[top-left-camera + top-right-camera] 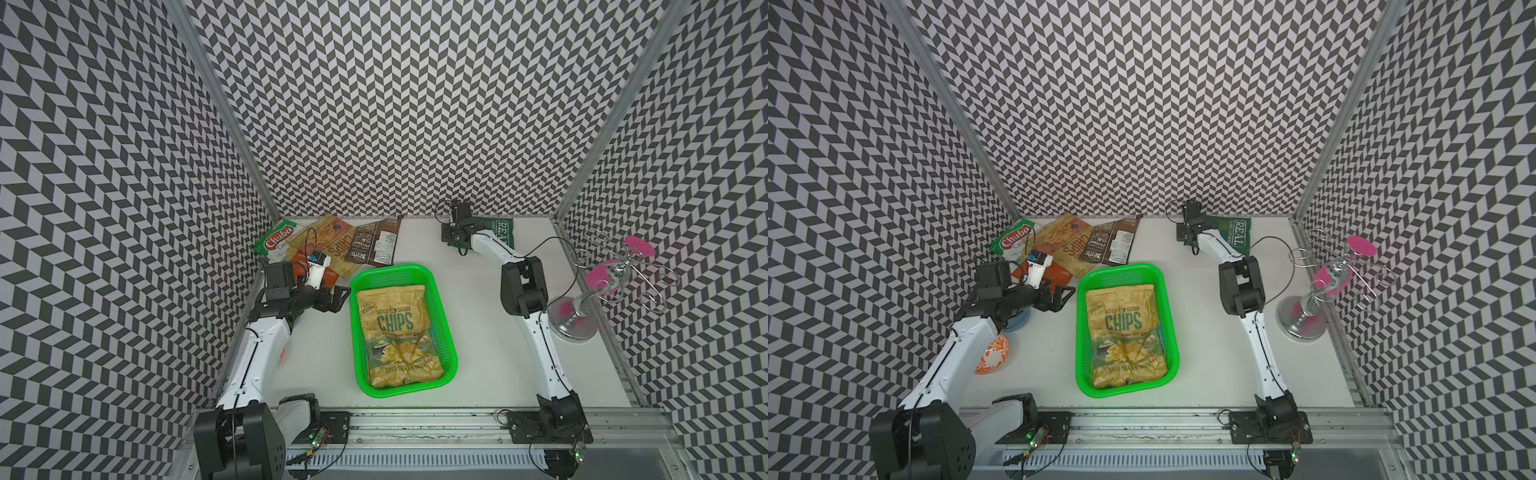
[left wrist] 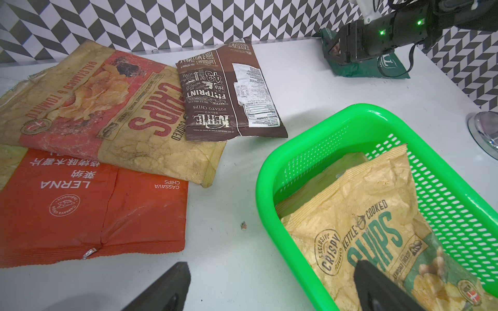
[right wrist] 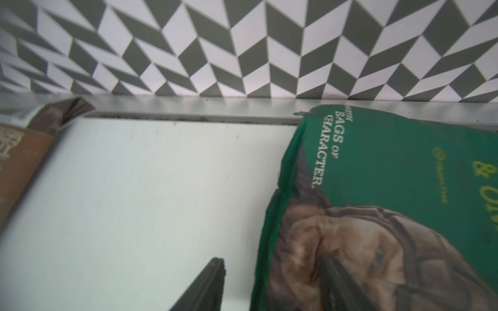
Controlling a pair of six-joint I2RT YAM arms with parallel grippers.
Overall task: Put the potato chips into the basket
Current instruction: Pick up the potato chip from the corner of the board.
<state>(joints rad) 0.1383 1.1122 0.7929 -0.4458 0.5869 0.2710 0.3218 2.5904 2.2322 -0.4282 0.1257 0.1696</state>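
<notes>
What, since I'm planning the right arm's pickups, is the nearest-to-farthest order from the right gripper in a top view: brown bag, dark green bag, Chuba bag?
1. Dark green bag, back right, at the right gripper.
2. Brown bag, back middle.
3. Chuba bag, back left corner.

A tan CHIPS bag (image 2: 363, 204) lies in the green basket (image 2: 264, 188). Beside it, a brown Kettle bag (image 2: 229, 94) overlaps a red CHIPS bag (image 2: 89, 107), which lies over an orange Lerna bag (image 2: 107, 212).
</notes>
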